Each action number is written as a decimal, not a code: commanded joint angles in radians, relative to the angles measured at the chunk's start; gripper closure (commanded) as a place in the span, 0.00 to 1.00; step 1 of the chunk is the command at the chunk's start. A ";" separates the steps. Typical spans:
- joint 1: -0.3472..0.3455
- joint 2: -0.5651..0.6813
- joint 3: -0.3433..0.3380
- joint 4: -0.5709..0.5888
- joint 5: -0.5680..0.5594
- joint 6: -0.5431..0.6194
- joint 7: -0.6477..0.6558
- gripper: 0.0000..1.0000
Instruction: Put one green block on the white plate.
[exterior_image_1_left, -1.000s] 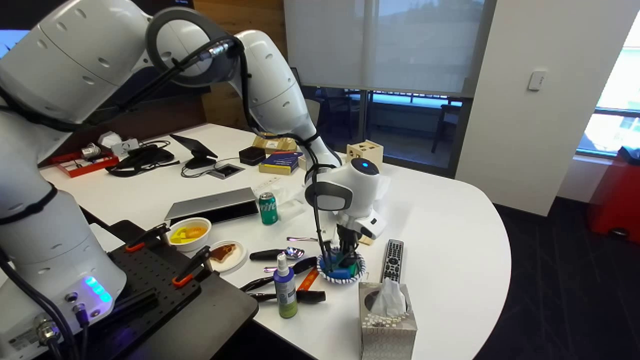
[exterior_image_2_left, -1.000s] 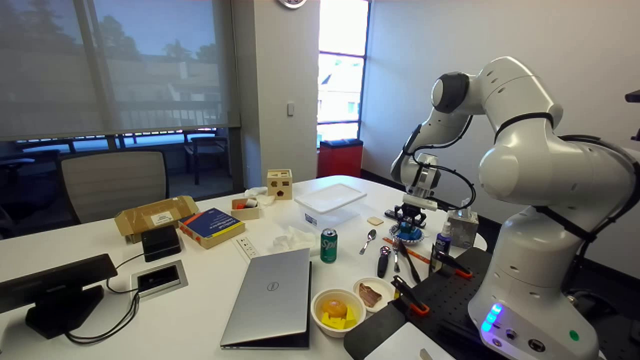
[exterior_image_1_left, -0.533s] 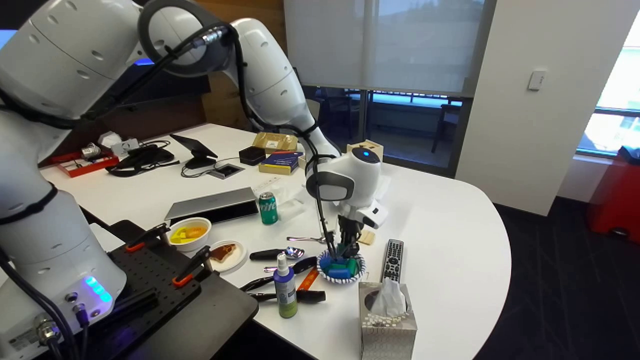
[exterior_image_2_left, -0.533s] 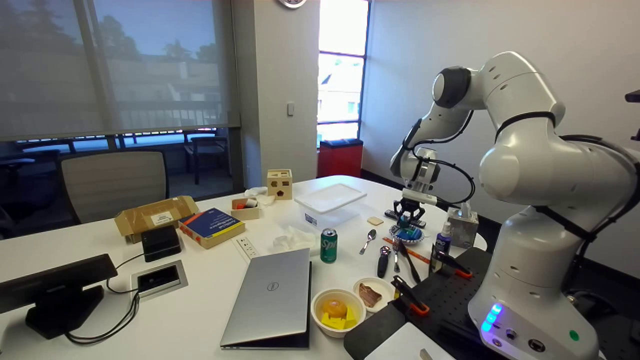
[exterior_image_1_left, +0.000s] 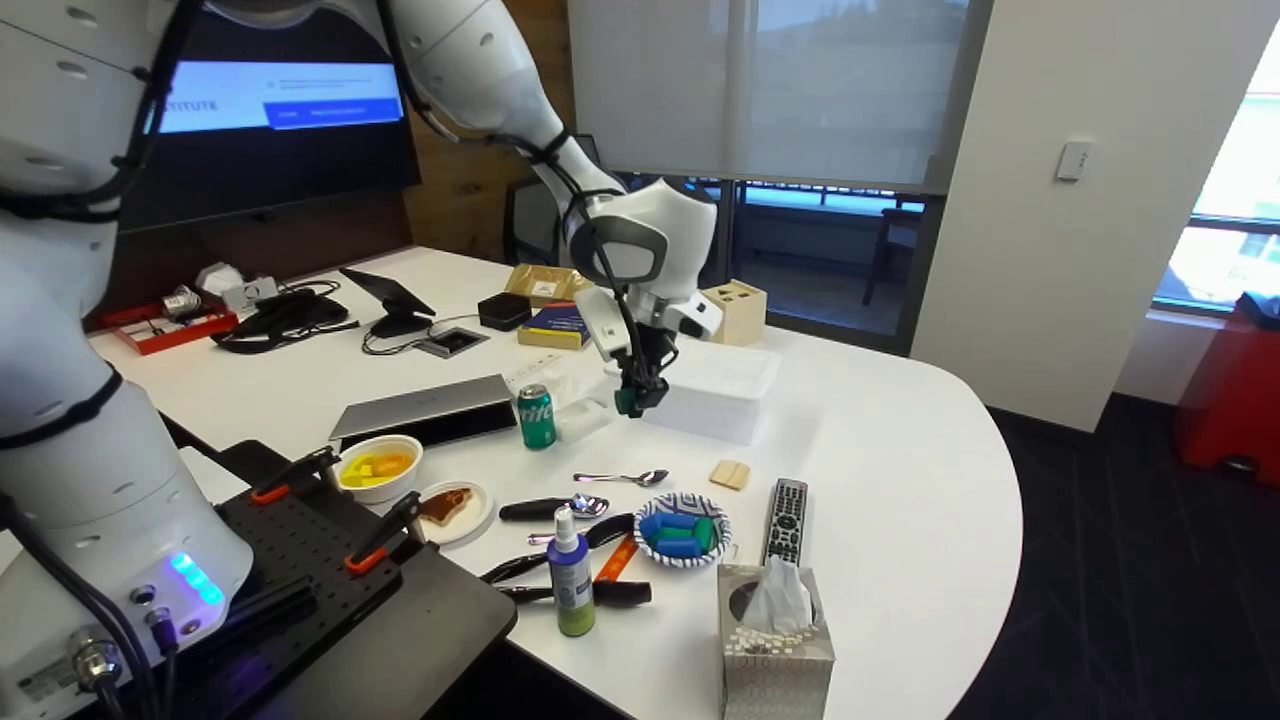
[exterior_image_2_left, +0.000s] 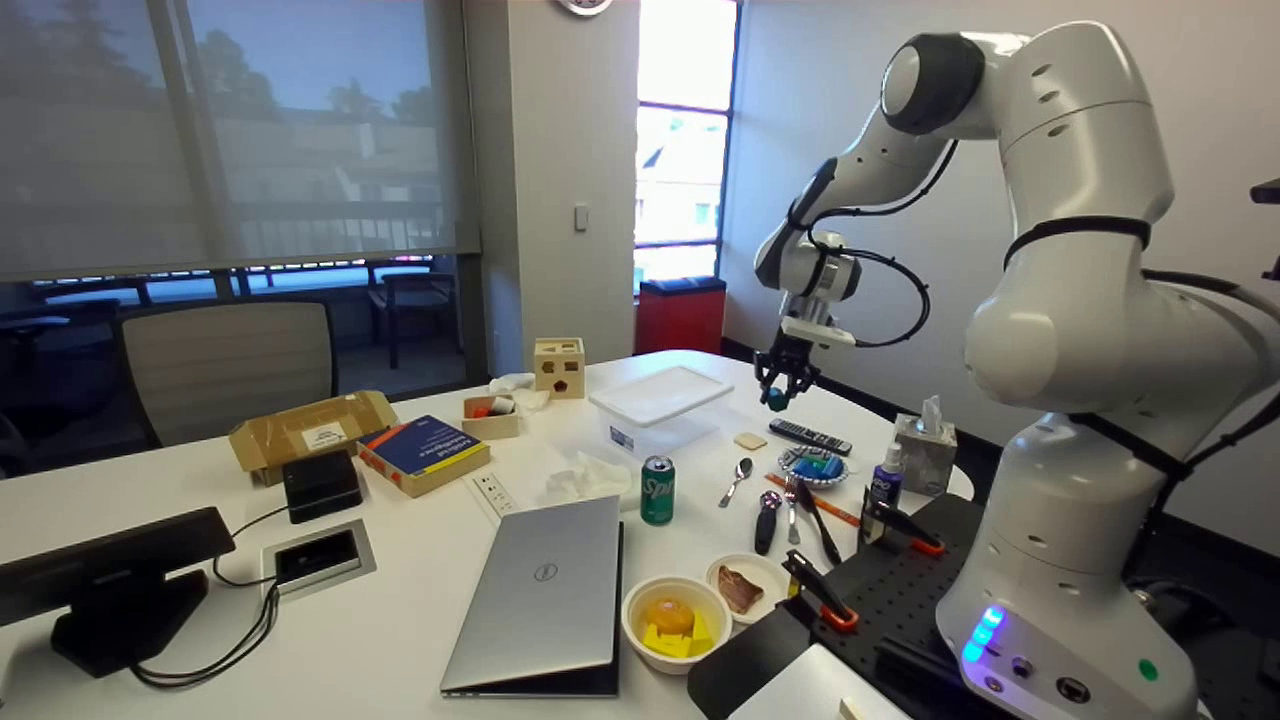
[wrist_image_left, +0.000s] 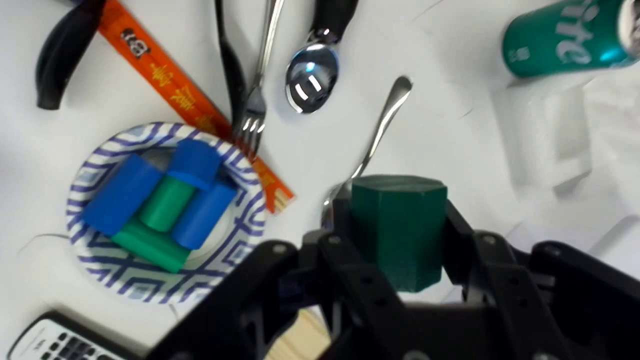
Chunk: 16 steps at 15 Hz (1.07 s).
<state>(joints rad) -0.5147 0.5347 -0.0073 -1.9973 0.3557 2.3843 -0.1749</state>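
one green block (wrist_image_left: 400, 235) is clamped in the gripper (exterior_image_2_left: 782, 384) above the table (exterior_image_1_left: 900, 480), in from its edges; the white plate (exterior_image_1_left: 470, 521), a brown piece (exterior_image_1_left: 446, 504) on it, lies near the robot-side edge.

The held block (wrist_image_left: 400, 235) is coloured dark green, the plate (exterior_image_1_left: 470, 521) white; the white bowl (wrist_image_left: 140, 285) is patterned with purple-blue lines, the orange wrapper (wrist_image_left: 160, 73) lettered in yellow.
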 joint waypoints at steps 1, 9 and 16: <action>0.127 -0.138 0.008 -0.147 0.026 -0.027 0.010 0.82; 0.377 -0.169 0.017 -0.360 0.131 0.037 0.327 0.82; 0.441 -0.145 -0.048 -0.458 0.103 0.078 0.557 0.82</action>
<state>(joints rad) -0.0991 0.4014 -0.0141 -2.4156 0.4759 2.4304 0.3122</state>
